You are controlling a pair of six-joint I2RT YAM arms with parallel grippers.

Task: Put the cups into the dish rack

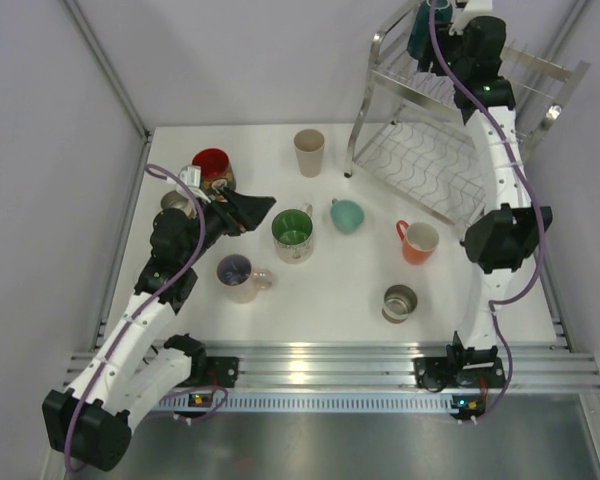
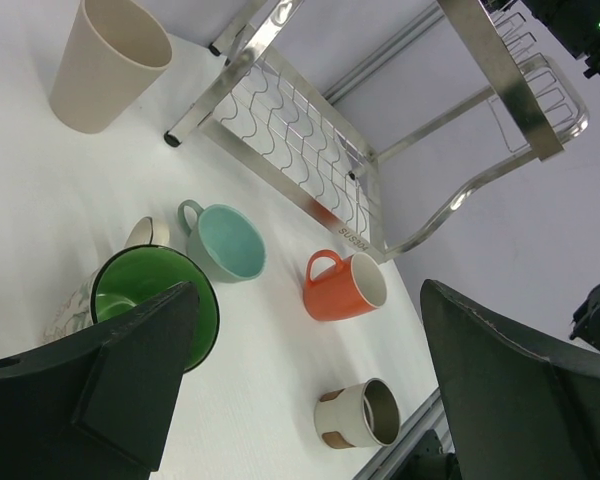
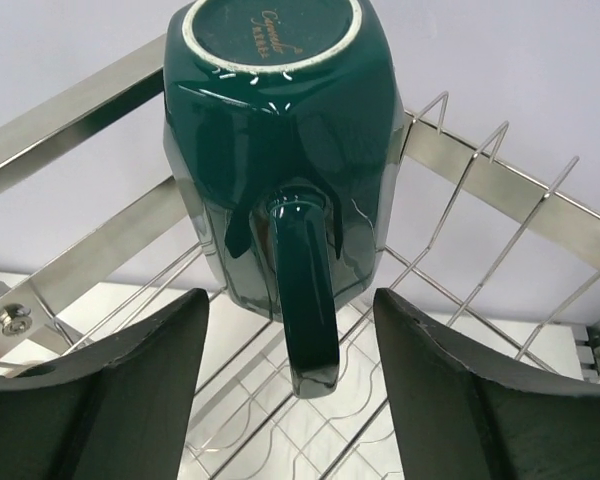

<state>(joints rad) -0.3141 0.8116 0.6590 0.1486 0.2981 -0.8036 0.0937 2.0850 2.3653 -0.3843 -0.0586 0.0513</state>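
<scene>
A dark teal cup point(image 3: 280, 130) stands upside down on the upper tier of the dish rack point(image 3: 500, 180), its handle pointing at my right wrist camera. My right gripper point(image 3: 290, 400) is open, a finger on each side of the handle with a gap on both sides. From above, that gripper point(image 1: 435, 55) is at the top of the rack point(image 1: 450, 130), beside the teal cup point(image 1: 423, 25). My left gripper point(image 1: 258, 213) is open and empty above the table, left of the green-lined mug point(image 1: 292, 232). Loose cups on the table include the mint one point(image 1: 347, 214), the orange one point(image 1: 417, 241), the beige one point(image 1: 309, 152) and the red one point(image 1: 212, 165).
A pinkish mug point(image 1: 239, 277) sits near the left arm, a steel cup point(image 1: 177, 203) lies partly under it, and a white-and-brown cup point(image 1: 399, 302) stands near the front rail. The rack's lower wavy shelf point(image 2: 300, 140) holds nothing. White walls close in the table on both sides.
</scene>
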